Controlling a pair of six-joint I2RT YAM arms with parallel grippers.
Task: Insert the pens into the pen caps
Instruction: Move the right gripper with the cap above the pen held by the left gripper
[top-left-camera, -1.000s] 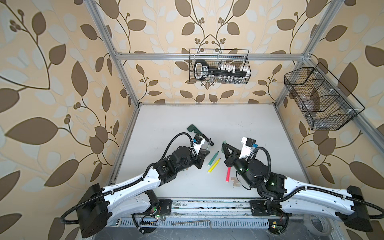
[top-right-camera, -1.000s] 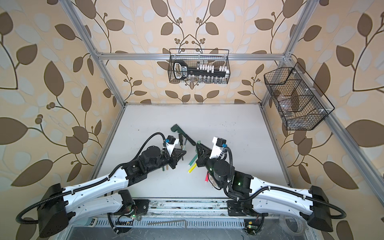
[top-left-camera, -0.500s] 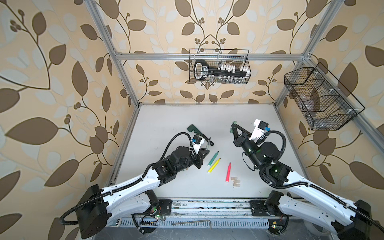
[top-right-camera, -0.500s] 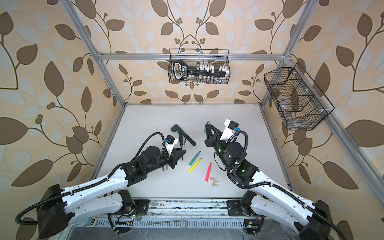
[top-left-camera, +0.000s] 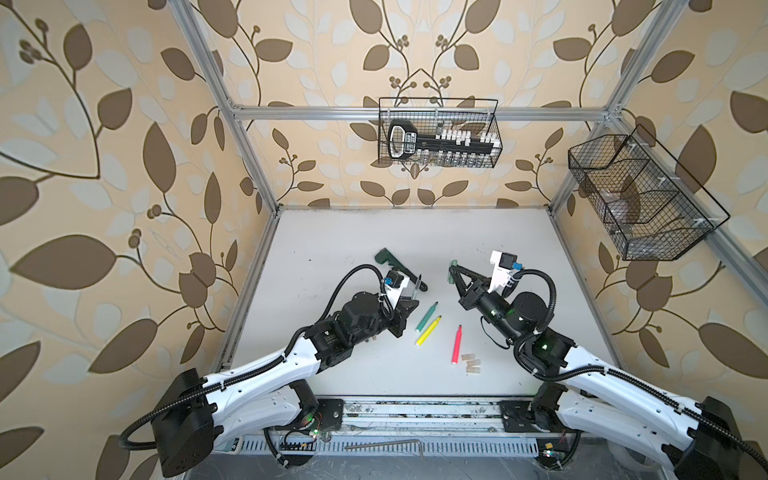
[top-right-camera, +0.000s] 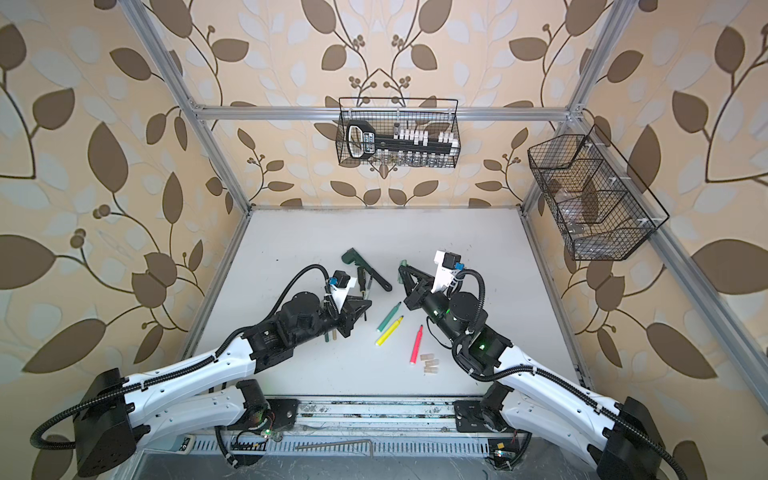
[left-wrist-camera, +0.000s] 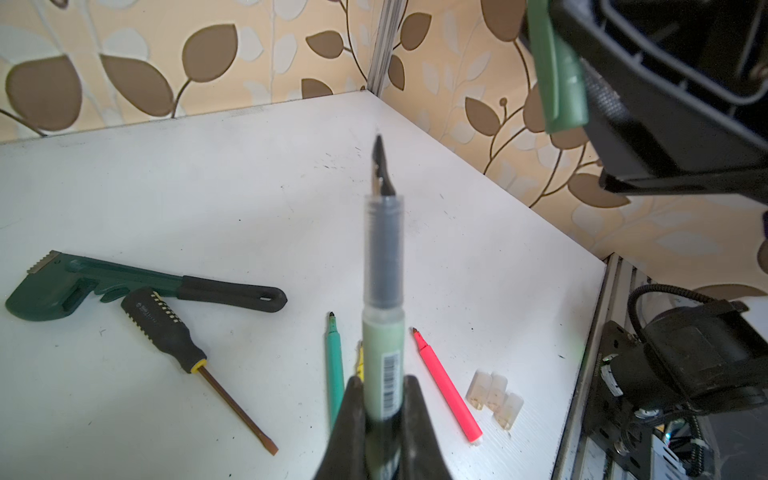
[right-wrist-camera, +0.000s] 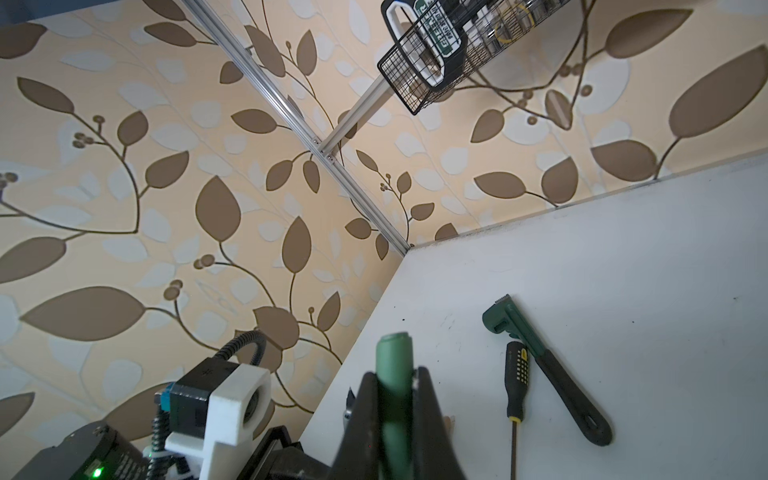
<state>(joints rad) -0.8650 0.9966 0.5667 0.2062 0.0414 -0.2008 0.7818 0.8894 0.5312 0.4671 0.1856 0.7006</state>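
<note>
The left tool (left-wrist-camera: 382, 384) clamps the grey-green pen (left-wrist-camera: 382, 266), the right tool (right-wrist-camera: 395, 374) pinches a green cap (right-wrist-camera: 394, 349), not joined yet. The teal pen (left-wrist-camera: 334, 365), yellow pen (top-left-camera: 428, 331), pink pen (left-wrist-camera: 444, 390) and beige caps (left-wrist-camera: 494, 395) wait on the surface (left-wrist-camera: 208, 187).

Left wrist view: grey-green pen (left-wrist-camera: 382, 332) rear end hidden betw. left gripper (left-wrist-camera: 383, 380) fingers; bright yellow pen (left-wrist-camera: 360, 360) mostly occluded behind it; grey-green cap (left-wrist-camera: 559, 75) blurred, cropped at frame edge. Right wrist view: screwdriver (right-wrist-camera: 516, 374) tip cropped. In a top view: small objs (top-right-camera: 331, 335) under left arm, 8 o'clock of gripper, too small to ID.
</note>
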